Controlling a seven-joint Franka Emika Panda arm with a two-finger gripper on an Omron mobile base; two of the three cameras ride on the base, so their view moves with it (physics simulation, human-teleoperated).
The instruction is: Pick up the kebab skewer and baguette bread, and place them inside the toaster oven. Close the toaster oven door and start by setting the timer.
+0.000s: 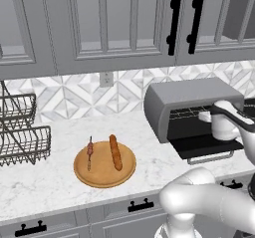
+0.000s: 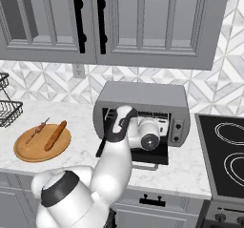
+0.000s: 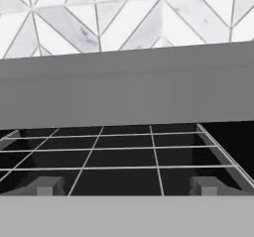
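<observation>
Claw tips [image 3: 126,186] are standing apart, gripping nothing, facing the wire rack [image 3: 124,156] inside the toaster oven [image 1: 191,100]. Its door [image 1: 206,147] is lying open. Kebab skewer [image 1: 90,151] and baguette bread [image 1: 115,152] are resting side by side on a round wooden board [image 1: 104,175] on the white marble counter [image 1: 50,182], under grey cabinets [image 1: 114,23]. No writing is readable.

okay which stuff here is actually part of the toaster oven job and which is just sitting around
Job: kebab skewer, baguette bread, toaster oven, its door open.
Around: round wooden board under the food, wire rack, stovetop, outlet.
</observation>
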